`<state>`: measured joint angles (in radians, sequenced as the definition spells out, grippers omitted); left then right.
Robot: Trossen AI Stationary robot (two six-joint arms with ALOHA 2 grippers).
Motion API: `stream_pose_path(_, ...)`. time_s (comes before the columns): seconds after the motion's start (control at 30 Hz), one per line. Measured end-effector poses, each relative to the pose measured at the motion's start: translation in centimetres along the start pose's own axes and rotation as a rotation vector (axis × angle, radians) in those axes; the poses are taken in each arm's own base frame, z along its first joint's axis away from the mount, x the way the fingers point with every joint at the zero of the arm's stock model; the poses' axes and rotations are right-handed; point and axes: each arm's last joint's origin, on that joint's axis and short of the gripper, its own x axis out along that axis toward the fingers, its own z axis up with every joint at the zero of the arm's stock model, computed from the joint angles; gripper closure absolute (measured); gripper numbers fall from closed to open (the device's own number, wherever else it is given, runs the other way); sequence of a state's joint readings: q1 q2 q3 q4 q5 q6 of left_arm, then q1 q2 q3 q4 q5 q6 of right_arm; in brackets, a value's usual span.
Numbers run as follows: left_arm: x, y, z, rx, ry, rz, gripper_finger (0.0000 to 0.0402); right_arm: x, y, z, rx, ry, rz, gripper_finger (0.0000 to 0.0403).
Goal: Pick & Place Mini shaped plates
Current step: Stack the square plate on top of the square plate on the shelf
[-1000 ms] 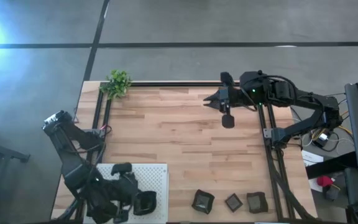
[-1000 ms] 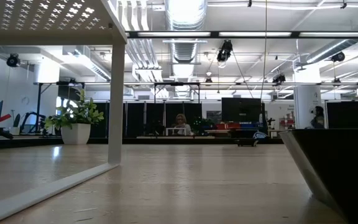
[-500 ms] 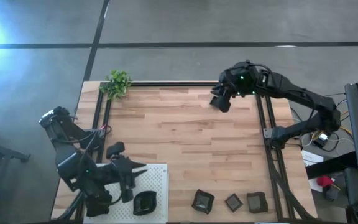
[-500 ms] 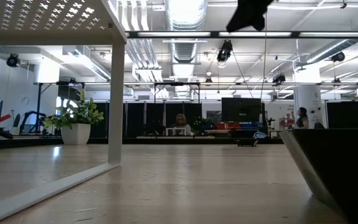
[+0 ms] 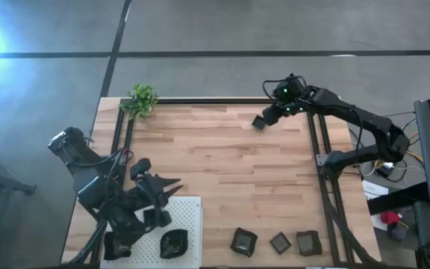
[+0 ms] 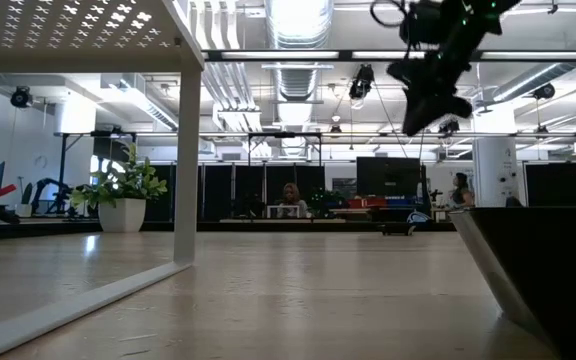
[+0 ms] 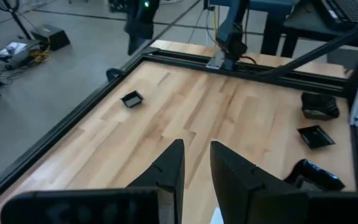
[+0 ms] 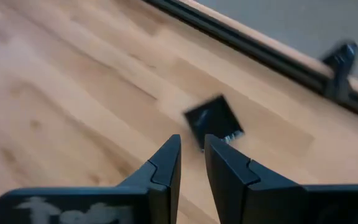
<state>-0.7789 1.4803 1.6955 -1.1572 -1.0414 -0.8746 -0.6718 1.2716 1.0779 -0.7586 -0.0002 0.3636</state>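
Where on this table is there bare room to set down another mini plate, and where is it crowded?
Free: the wide wooden middle, between the plant and the plate row. Crowded: the near edge with that row, the white board holding two plates, and the far plate.

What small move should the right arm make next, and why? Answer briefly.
Probably lower the right gripper onto the rim of the small square plate: it hovers above that plate near the far edge of the table, fingers narrowly apart and empty, aimed at it.
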Motion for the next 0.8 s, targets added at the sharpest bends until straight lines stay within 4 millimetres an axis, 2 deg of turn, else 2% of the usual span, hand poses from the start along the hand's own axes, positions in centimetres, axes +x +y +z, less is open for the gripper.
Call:
stream_pose_path(0.17, 0.7, 0.3, 0.3, 0.006, 0.000, 0.027, 0.0331, 2.1, -2.5, -0.9, 0.091, -0.003, -0.048, 0.0335)
stream_pose_path(0.37, 1.2, 0.6, 0.5, 0.007, 0.000, 0.049, 0.0331, 3.9, -4.4, -1.8, 0.152, 0.008, -0.041, 0.0335)
stream_pose_path(0.6, 1.6, 0.8, 0.7, 0.006, 0.000, 0.064, 0.0331, 7.6, -5.5, -2.3, 0.181, 0.148, -0.086, 0.0335)
stream_pose_path(0.8, 1.6, 0.9, 0.7, 0.010, 0.001, 0.066, 0.0331, 10.7, -5.6, -1.5, 0.162, 0.218, -0.111, 0.0335)
